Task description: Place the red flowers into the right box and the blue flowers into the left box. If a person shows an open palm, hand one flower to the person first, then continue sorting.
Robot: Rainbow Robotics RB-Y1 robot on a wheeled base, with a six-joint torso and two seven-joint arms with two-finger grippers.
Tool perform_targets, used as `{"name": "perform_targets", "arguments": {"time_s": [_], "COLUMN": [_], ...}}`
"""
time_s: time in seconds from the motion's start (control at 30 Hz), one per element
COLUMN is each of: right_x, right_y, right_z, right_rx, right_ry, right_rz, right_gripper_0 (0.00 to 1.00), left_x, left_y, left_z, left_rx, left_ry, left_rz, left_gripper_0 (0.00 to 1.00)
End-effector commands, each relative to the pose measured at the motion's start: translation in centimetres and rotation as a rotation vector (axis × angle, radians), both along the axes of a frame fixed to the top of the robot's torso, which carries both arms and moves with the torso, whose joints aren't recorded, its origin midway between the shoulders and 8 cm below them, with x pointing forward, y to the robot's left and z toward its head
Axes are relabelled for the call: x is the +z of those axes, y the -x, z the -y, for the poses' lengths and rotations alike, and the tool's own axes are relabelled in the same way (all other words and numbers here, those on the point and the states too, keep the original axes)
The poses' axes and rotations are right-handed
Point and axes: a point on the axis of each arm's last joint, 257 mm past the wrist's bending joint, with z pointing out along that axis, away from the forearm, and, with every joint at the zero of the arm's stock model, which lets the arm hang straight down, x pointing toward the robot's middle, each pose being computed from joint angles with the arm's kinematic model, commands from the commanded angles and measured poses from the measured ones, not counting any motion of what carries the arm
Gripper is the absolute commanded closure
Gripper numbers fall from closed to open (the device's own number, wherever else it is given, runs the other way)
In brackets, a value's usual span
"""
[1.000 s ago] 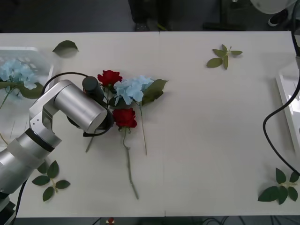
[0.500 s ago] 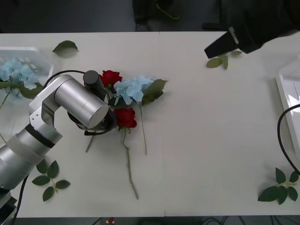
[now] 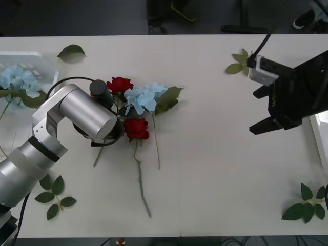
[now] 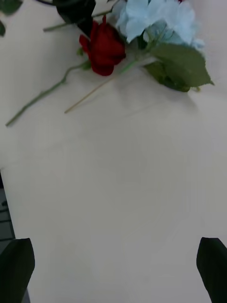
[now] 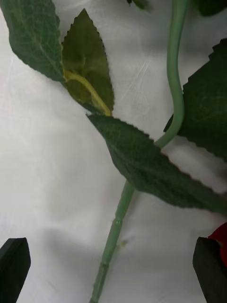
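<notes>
On the left half of the white tabletop [image 3: 215,174], the left gripper [image 5: 111,270] is hanging low over a green rose stem [image 5: 118,222], its two black fingers spread wide at either side of that stem and gripping nothing; a sliver of red petal is showing beside one fingertip. From the front, the silver left arm [image 3: 82,114] is covering the spot just beside the flower pile. In that pile, one red rose [image 3: 136,128] is lying with its long stem running toward the near edge, a second red rose [image 3: 119,84] is lying just behind it, and a blue flower cluster [image 3: 144,96] with big green leaves is touching both. Another blue flower [image 3: 14,77] is resting inside the left box [image 3: 46,62] at the far left edge. Over at the right side, the right gripper [image 3: 262,110] is hovering above bare tabletop, well apart from the pile, with its black fingers [image 4: 213,270] held wide apart and empty; its wrist camera is looking across at the nearer rose and the blue cluster. A strip of the right box [image 3: 313,110] is showing at the right edge, partly behind that arm. Loose leaf sprigs [image 3: 245,60] are lying scattered around the tabletop.
</notes>
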Motion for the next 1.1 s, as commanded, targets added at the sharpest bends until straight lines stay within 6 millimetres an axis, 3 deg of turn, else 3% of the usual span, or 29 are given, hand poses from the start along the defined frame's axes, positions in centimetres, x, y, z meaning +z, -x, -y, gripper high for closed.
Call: {"name": "perform_targets", "arguments": {"time_s": [0.03, 0.3, 0.77, 0.8, 0.83, 0.93, 0.97, 1.0, 1.03, 1.1], "right_x": [-1.0, -1.7, -3.2, -3.3, -3.4, -3.7, -3.7, -3.7, -3.7, -3.7], "right_y": [-0.1, -1.8, -2.4, -2.4, -2.4, -2.5, -2.5, -2.5, -2.5, -2.5], "right_z": [1.0, 1.1, 0.7, 0.7, 0.6, 0.4, 0.4, 0.4, 0.4, 0.4], "right_rx": [0.066, 0.031, 0.012, 0.010, 0.008, 0.001, 0.001, 0.001, 0.001, 0.001], "right_ry": [0.069, 0.046, 0.016, 0.013, 0.009, -0.005, -0.005, -0.005, -0.005, -0.005], "right_rz": [0.069, 0.138, 0.166, 0.165, 0.167, 0.174, 0.174, 0.174, 0.174, 0.174], "right_gripper_0": [0.00, 0.00, 0.00, 0.00, 0.00, 0.00, 0.00, 0.00, 0.00, 0.00], "left_x": [1.6, 1.2, 0.4, 0.4, 0.2, 0.2, 0.2, 0.2, 0.2, 0.2], "left_y": [-1.7, -1.7, -1.6, -1.5, -1.4, -1.3, -1.3, -1.3, -1.4, -1.3], "left_z": [0.8, 0.7, 0.3, 0.3, 0.2, 0.3, 0.2, 0.2, 0.0, 0.0], "left_rx": [-0.045, -0.056, -0.069, -0.070, -0.070, -0.074, -0.073, -0.071, -0.068, -0.065], "left_ry": [-0.024, -0.042, -0.084, -0.085, -0.089, -0.097, -0.098, -0.099, -0.103, -0.103], "left_rz": [0.052, 0.053, 0.054, 0.053, 0.048, 0.046, 0.046, 0.047, 0.050, 0.049], "left_gripper_0": [0.00, 0.00, 0.01, 0.05, 0.17, 0.73, 0.80, 0.93, 0.99, 1.00]}}
